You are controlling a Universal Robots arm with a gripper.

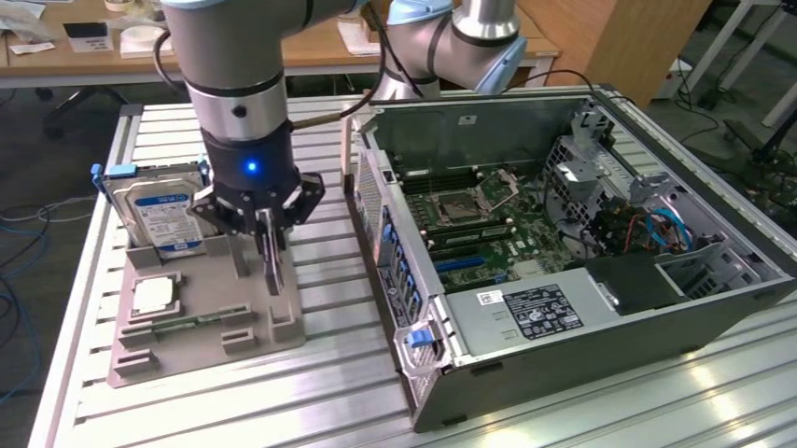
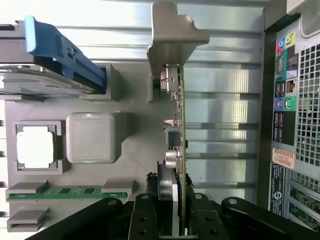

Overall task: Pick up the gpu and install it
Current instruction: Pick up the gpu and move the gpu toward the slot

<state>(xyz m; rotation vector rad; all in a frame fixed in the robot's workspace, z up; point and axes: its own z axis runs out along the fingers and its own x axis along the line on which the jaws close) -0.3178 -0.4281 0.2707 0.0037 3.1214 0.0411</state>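
Observation:
The gpu (image 1: 271,263) is a thin dark card standing on edge over the grey parts tray (image 1: 280,329). My gripper (image 1: 267,235) comes down from above and is shut on the card's upper edge. In the wrist view the gpu (image 2: 180,115) runs edge-on away from my gripper (image 2: 175,222), with its silvery end bracket (image 2: 172,30) at the far end and the black fingers (image 2: 145,220) pressed on both faces. Whether its lower edge still rests in the tray (image 2: 135,165) I cannot tell. The open computer case (image 1: 424,373) lies to the exterior view's right, motherboard (image 1: 498,245) exposed.
On the tray stand a silver hard drive (image 1: 162,210) with a blue-white label, a square processor (image 1: 152,297) and a green memory stick (image 1: 187,324). The case's rear panel (image 2: 295,125) is close beside the card. A second arm (image 1: 461,47) stands behind the case. The table is ribbed metal.

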